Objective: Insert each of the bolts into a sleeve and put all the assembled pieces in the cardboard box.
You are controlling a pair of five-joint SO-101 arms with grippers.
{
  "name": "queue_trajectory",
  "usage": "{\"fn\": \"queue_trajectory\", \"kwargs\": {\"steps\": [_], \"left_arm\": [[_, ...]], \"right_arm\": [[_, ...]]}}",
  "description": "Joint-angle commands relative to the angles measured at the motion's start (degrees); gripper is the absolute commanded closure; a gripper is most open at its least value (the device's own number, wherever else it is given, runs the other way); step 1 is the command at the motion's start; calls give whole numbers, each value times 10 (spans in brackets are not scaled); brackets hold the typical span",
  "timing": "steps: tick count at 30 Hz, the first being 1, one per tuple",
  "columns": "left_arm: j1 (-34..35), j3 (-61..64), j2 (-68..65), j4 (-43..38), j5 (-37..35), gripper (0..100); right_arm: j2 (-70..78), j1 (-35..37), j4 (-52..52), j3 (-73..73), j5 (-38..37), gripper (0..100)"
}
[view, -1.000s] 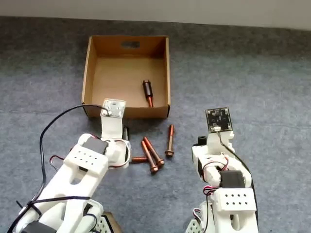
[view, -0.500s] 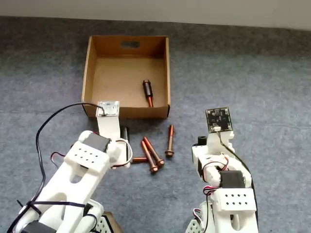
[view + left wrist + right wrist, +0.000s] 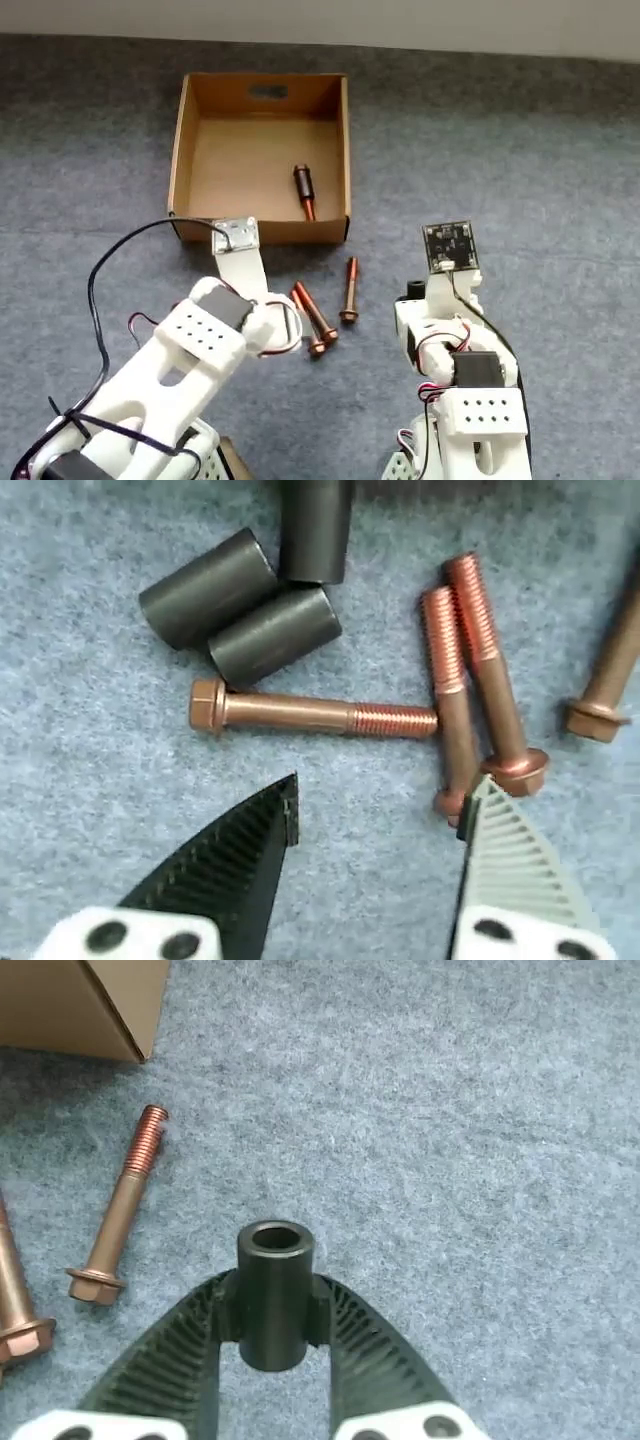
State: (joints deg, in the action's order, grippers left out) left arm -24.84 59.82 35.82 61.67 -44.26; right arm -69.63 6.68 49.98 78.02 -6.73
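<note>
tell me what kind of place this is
Probably a robot practice bench: grey felt-like mat, a cardboard box, loose bolts and sleeves laid before two small white arms.

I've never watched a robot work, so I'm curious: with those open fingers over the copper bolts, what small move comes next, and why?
Probably the left gripper should ease forward and down onto the lone bolt lying crosswise, to grasp it. The gripper is open with that bolt just ahead of it, and the right gripper holds a sleeve, bore open, ready for a bolt.
</note>
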Motion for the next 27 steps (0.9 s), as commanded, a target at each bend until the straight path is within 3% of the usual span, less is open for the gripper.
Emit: {"fn": "queue_trajectory", "kwargs": {"steps": [1,11,23,27], "left_arm": [[36,-4,-21,-33,-24,793],[35,-70,-225,-48,-25,720],[39,-73,-223,-53,-25,716],[92,-73,-223,-70,-25,717]], "right_arm": [[-8,3,-8,-1,3,993],[-8,3,-8,-1,3,993],[-8,3,-8,-1,2,993],[-8,3,-8,-1,2,993]]}}
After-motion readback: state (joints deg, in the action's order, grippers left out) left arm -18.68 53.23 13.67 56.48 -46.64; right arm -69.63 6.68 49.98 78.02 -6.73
